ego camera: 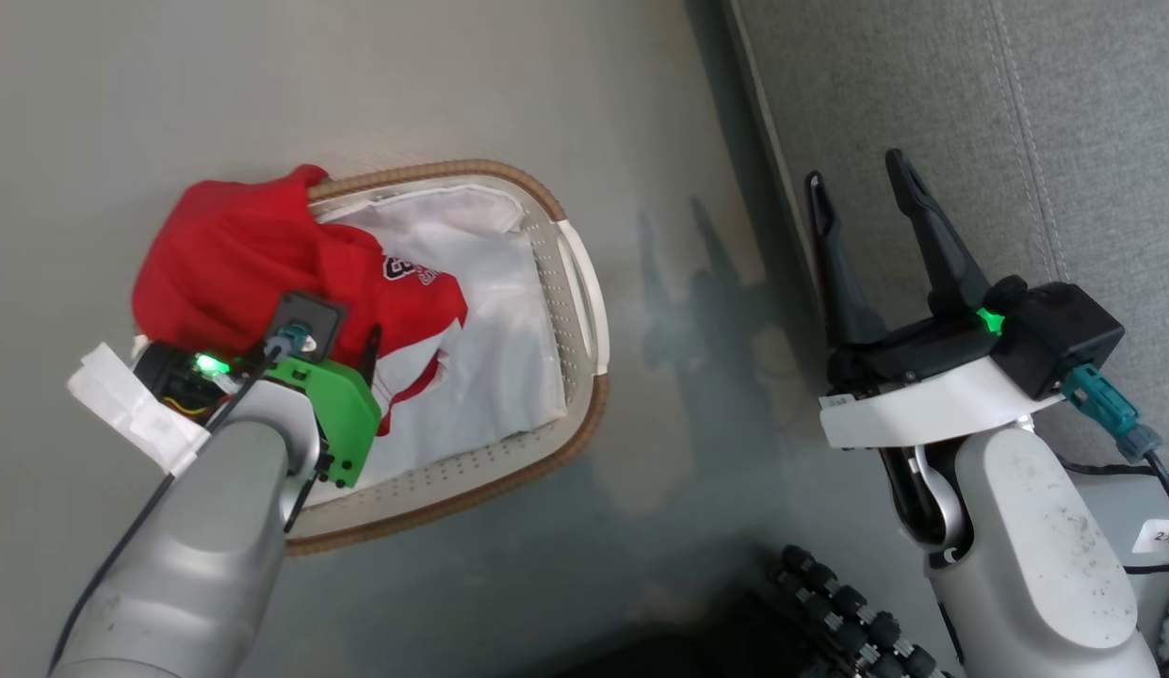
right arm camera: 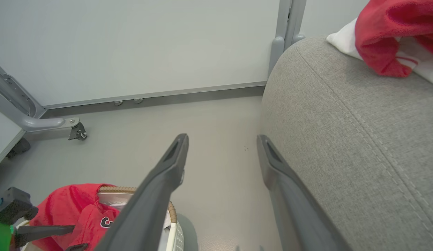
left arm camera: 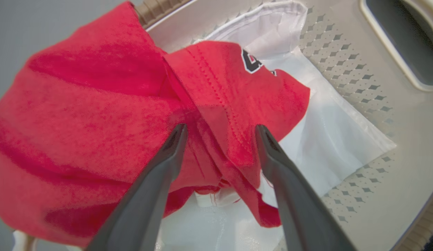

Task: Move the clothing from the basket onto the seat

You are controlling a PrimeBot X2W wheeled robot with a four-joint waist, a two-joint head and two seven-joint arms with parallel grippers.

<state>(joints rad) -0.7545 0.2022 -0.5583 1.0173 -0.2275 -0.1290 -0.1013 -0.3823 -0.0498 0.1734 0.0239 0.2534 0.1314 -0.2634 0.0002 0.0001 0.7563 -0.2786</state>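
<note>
The left fingers (left arm camera: 155, 181) stand wide apart, one on each side of a raised fold of the red garment (left arm camera: 80, 122), with nothing clamped between them; whether their tips press into the cloth I cannot tell. This garment lies in the basket (left arm camera: 342, 69), most of it bunched to the left of these fingers. Ahead of them it drapes over the brown woven rim and hangs partly outside. Black-and-white lettering shows on the cloth just beyond the right-hand fingertip. The white liner (left arm camera: 328, 139) lies bare to the right of the fingers and beneath them. In the head view one dark left fingertip shows against the red cloth, the other hidden behind the wrist. The right fingers (right arm camera: 160, 188) are also spread wide and hold nothing. They hang above the floor (right arm camera: 219, 122), well apart from the basket, which sits low to their left. The rounded edge of the grey seat (right arm camera: 359, 139) lies just beside the right-hand finger. Well ahead of these fingers and to their right, a second garment (right arm camera: 383, 38), red with white parts, rests on top of the seat.
</note>
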